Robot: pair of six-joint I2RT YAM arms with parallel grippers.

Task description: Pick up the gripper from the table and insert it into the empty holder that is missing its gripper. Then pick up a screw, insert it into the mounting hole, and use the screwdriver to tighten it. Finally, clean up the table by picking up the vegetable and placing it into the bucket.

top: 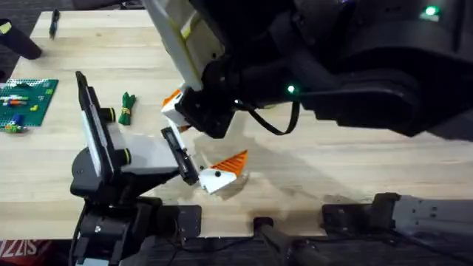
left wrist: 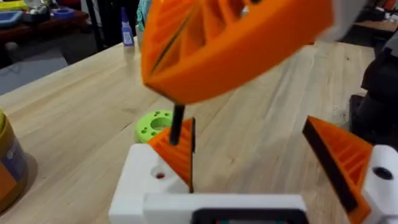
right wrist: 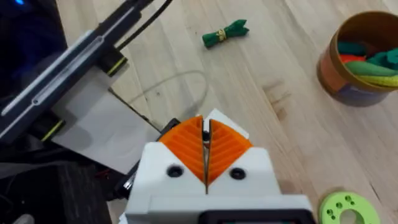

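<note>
Orange ribbed wedge-shaped plastic fingertip [left wrist: 176,155] sits on the white angular plastic holder block [left wrist: 140,180] of the left gripper [left wrist: 249,155], whose jaws stand spread, probably to offer its mounting hole to the right gripper [right wrist: 205,149], which is pressed together on a thin dark rod [left wrist: 177,124] that could be a screw or a tool bit, I cannot tell which.

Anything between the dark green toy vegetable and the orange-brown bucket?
Nothing: in the right wrist view, the wooden table between the small dark green toy vegetable and the round orange-brown bucket is bare.
</note>
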